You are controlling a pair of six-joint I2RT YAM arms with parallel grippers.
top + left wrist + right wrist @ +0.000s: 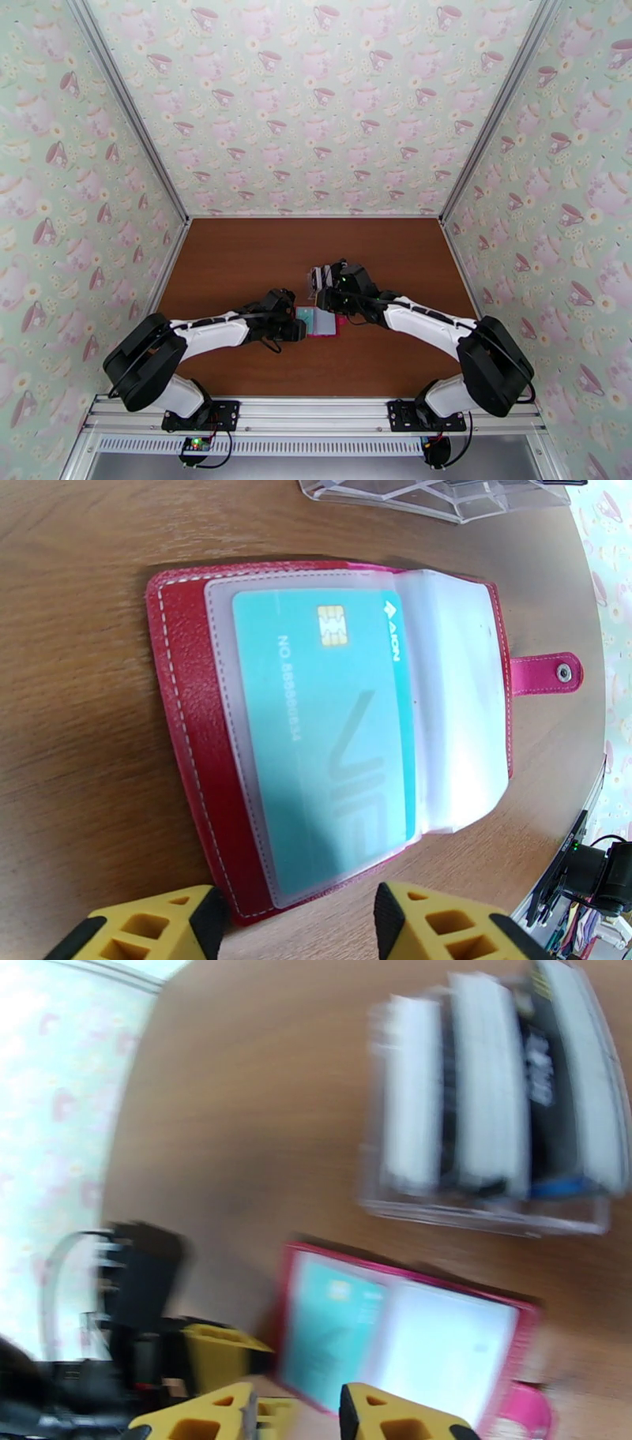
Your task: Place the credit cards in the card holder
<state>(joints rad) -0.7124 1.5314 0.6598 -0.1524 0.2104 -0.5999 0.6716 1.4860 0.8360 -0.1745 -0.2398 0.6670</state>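
Note:
The red card holder [186, 717] lies open on the table, snap tab [545, 673] to the right. A teal credit card [324, 733] sits under its translucent left pocket. The right pocket [462, 701] looks pale and blank. My left gripper [296, 922] is open, its yellow fingers on either side of the holder's near edge. In the top view it [299, 328] is at the holder's [325, 325] left side. My right gripper [296, 1414] hovers over the holder [411, 1339], jaws slightly apart and holding nothing. More credit cards [490, 1110], white and black, stand in a clear rack.
The clear plastic slotted rack [320, 276] stands just behind the holder, its corner showing in the left wrist view [442, 496]. A blue card edge [561, 1187] shows low in the rack. Patterned walls [316, 103] enclose the brown table [237, 260].

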